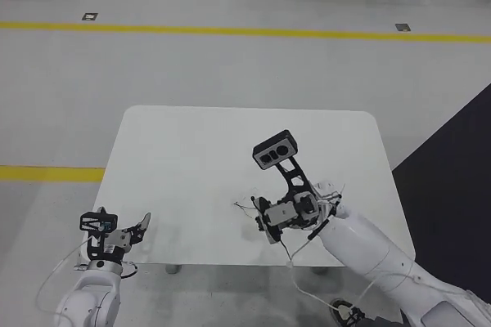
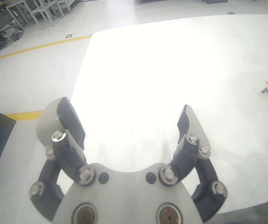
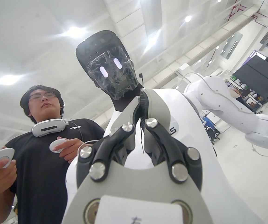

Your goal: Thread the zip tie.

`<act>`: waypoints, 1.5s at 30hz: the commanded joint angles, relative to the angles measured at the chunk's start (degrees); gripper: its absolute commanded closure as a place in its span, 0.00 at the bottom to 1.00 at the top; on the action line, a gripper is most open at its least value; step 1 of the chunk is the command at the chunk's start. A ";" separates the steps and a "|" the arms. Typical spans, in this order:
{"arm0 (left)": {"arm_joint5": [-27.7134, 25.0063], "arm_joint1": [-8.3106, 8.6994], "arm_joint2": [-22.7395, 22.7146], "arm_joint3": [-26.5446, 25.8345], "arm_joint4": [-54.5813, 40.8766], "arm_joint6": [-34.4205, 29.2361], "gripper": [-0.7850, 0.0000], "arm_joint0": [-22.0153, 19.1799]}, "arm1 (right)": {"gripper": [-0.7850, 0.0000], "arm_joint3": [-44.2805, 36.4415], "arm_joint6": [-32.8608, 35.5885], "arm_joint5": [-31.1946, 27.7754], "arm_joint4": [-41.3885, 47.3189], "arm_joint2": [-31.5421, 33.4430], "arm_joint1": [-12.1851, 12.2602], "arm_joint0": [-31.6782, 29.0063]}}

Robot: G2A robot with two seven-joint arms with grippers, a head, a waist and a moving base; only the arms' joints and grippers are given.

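My right pincer is clamped on the black zip tie, mid-frame in the right wrist view. The tie's long axis runs along the fingers: its head pokes just past the tips toward the upper frame, and its tail hangs back between the jaws toward the palm. My left pincer stands wide apart and empty over the white bench, at the lower left of the top view, well apart from the right arm at lower centre. I judge the left must cross over to take the loose tail before threading.
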 commanded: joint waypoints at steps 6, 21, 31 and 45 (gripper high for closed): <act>0.00 0.00 0.00 0.00 0.00 0.00 0.00 0.00 | 1.00 -2.83 -5.68 -2.89 -30.38 3.66 1.35 3.07; 0.00 0.00 0.00 0.00 0.00 0.00 0.00 0.00 | 1.00 -24.63 -22.16 -10.27 -83.89 16.91 4.93 -7.44; 0.00 0.00 0.00 0.00 0.00 0.00 0.00 0.00 | 1.00 -26.06 -21.92 -11.23 -87.76 17.43 5.01 -6.98; 0.00 0.00 0.00 0.00 0.00 0.00 0.00 0.00 | 1.00 -43.45 -30.97 -30.94 -120.15 33.02 7.50 -17.92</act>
